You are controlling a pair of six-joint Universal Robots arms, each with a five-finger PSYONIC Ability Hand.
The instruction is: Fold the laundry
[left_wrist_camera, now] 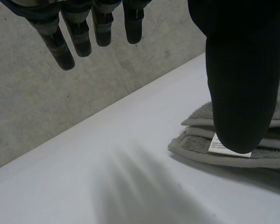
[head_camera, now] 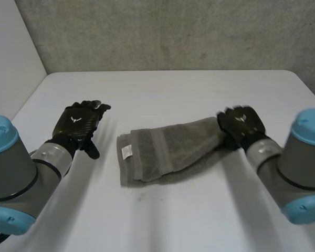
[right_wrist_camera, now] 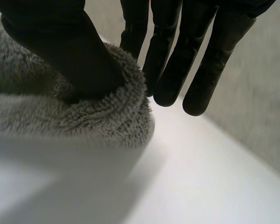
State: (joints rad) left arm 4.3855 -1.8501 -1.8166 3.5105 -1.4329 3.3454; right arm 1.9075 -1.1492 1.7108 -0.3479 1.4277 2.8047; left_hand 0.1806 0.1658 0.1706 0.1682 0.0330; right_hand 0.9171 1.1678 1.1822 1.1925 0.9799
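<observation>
Towel (head_camera: 163, 152) on the surface (head_camera: 168, 94), between the two hands
Left hand (head_camera: 79, 123) apart at its left; right hand (head_camera: 242, 126) at its right end

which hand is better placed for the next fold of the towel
Right. The right robot hand pinches the towel at its right end; the left robot hand hangs open, off the cloth.

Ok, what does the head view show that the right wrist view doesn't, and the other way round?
Head view's extra: the left hand, open and apart from the towel, plus the towel's folded end with its white label. Right wrist view's extra: up close, the thumb dug into the raised pile, with the cloth pinched against the straight fingers. Both: the right hand holding the grey towel's other end over the white table.
</observation>
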